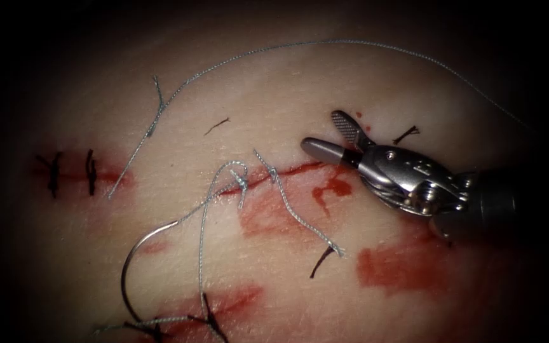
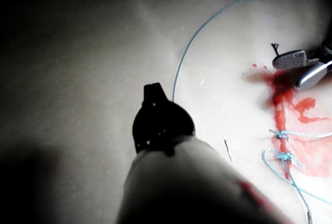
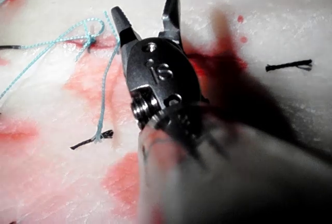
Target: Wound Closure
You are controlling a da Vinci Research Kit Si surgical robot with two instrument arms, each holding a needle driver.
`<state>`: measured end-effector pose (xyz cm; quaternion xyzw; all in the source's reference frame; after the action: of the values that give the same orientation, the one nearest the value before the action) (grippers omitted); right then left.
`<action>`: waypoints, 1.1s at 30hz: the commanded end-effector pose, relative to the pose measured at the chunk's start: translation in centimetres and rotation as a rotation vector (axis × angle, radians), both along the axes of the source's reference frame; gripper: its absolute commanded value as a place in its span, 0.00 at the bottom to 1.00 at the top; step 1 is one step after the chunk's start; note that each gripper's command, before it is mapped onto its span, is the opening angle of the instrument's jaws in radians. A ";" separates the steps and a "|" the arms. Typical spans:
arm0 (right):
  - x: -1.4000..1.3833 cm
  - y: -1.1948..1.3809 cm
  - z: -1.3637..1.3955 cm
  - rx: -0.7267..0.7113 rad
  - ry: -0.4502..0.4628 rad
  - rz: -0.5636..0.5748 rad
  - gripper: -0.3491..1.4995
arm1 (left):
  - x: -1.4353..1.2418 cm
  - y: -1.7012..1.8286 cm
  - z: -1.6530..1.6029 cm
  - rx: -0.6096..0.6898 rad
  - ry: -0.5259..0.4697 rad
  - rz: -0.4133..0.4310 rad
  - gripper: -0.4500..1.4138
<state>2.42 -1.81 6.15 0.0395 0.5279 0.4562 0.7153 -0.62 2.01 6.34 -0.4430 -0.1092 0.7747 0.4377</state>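
R tool (image 1: pixel 330 136) sits right of frame centre in the endoscope view, jaws apart w/ nothing between them, tips over the right end of the cut (image 1: pixel 287 170) where red fluid (image 1: pixel 333 188) pools. R wrist view agrees: both jaws (image 3: pixel 148 19) spread, empty. L tool (image 2: pixel 155 117) seen in its own wrist view as a dark tip above bare tissue (image 1: pixel 274 82), well apart from the knot; can't tell if its jaws are apart or together.

Needle (image 1: pixel 136 254) lies free at lower left of the endoscope frame, held by neither tool; its lower end runs in among dark stitches there, can't tell if it's in the tissue. Thread (image 1: pixel 202 219) runs up from it to a knot (image 1: pixel 241 179) on the cut at mid-frame; another strand arcs across the top.

Judgement: a stitch looks tied, tools between grasps. Next move calls for a clean pickup of needle or thread w/o snagging loose strands.
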 end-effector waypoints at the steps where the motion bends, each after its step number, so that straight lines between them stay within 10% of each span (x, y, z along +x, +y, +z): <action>1: 0.06 -0.03 0.02 0.001 0.003 -0.002 0.98 | -0.15 -0.03 -0.03 0.005 -0.038 0.044 0.00; 8: -0.06 0.07 -0.01 0.010 0.002 0.006 0.97 | -0.87 -0.42 -0.37 -0.088 -0.243 0.431 0.02; 14: -0.23 0.24 -0.05 0.007 -0.016 0.025 0.95 | -1.40 -0.82 -0.25 -0.260 -0.053 0.671 0.56; 19: -0.41 0.40 -0.02 0.003 -0.037 0.052 0.95 | -1.68 -1.15 -0.09 -0.304 0.010 0.905 0.39; 33: -0.44 0.39 0.01 -0.016 -0.052 0.047 0.93 | -2.43 -2.00 0.18 -0.443 -0.050 1.108 0.39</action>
<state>1.88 -1.40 6.13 0.0071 0.5122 0.4715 0.7178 -3.03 0.00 6.49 -0.4181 -0.1701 0.8810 -0.1420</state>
